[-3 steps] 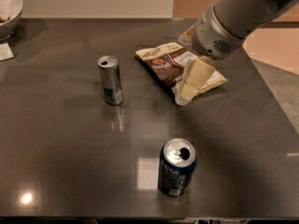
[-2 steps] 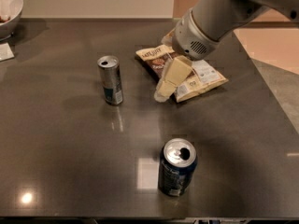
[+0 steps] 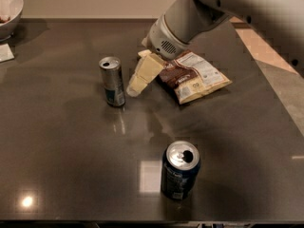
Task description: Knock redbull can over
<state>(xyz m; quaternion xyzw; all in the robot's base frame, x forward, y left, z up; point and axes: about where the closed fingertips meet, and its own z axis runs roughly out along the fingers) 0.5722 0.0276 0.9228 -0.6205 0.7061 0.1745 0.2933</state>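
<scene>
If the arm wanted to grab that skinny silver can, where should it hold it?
Probably the redbull can is best gripped around the middle of its straight round body, since it stands upright. Come level from the chip bag side, where the end effector hovers just beside it.

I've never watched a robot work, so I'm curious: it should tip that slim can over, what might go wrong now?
The gripper sits close beside the redbull can, seemingly near its top; a low push might slide it rather than tip it. The arm hangs over the chip bag, so a sweep could drag it. Once down, the can might roll across the smooth table.
</scene>
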